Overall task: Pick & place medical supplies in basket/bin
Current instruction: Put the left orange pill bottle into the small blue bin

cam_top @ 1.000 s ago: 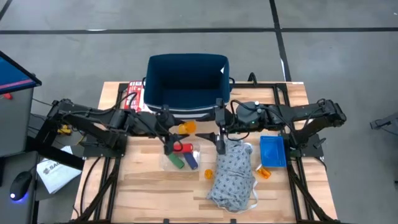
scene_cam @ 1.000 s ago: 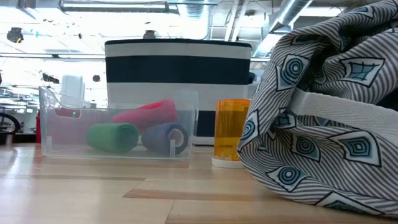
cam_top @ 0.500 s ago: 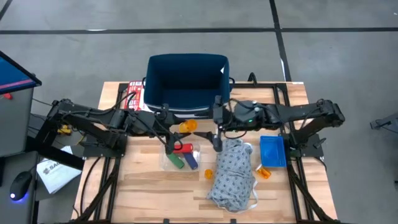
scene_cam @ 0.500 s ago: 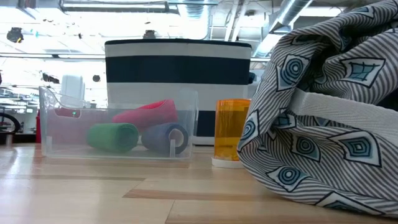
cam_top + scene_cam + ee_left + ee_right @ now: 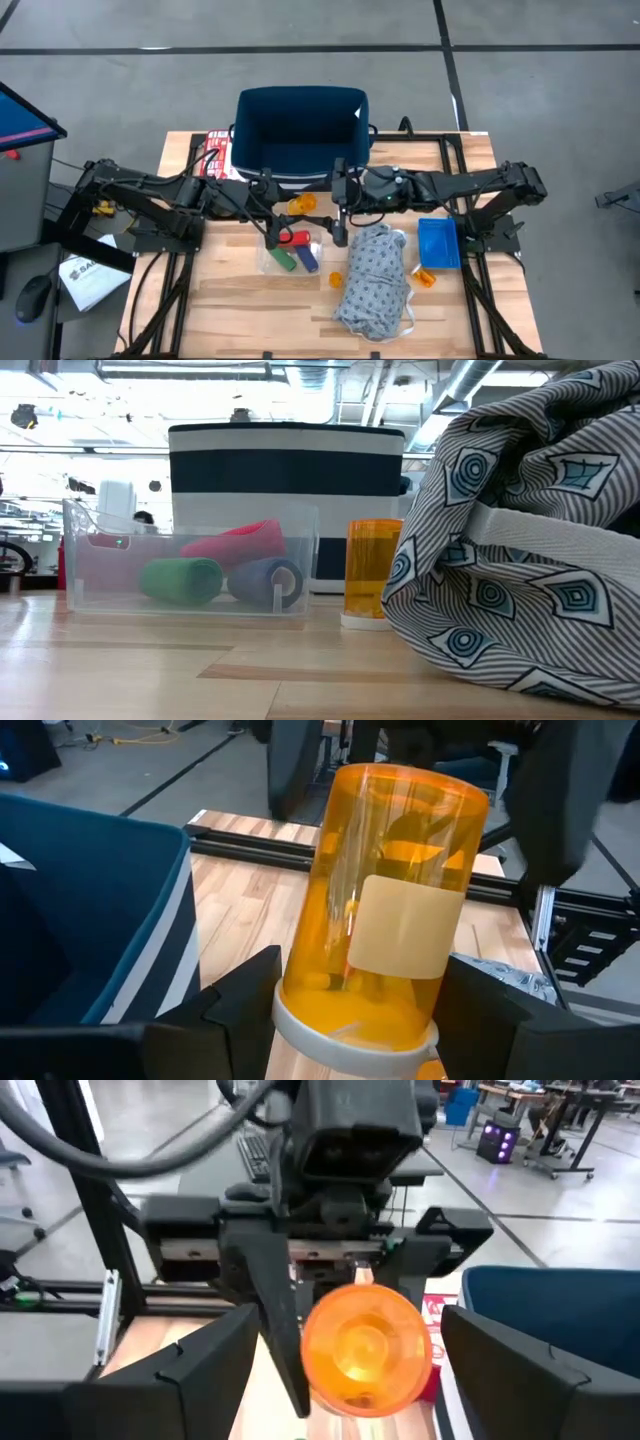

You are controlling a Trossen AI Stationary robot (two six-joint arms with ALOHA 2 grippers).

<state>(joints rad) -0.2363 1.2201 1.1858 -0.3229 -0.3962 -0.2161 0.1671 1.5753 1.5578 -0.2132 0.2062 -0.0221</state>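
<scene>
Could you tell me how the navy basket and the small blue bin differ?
The navy basket is much larger and deep-walled; the small blue bin is shallow. The basket stands at the table's far edge, between the arms; the bin sits beneath the right arm. The basket is dark navy with white stripes, the bin bright blue. Both look empty.

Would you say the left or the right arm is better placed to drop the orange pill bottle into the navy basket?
Left: the left gripper already straddles the orange pill bottle beside the navy basket; the right gripper only faces it, open.
</scene>
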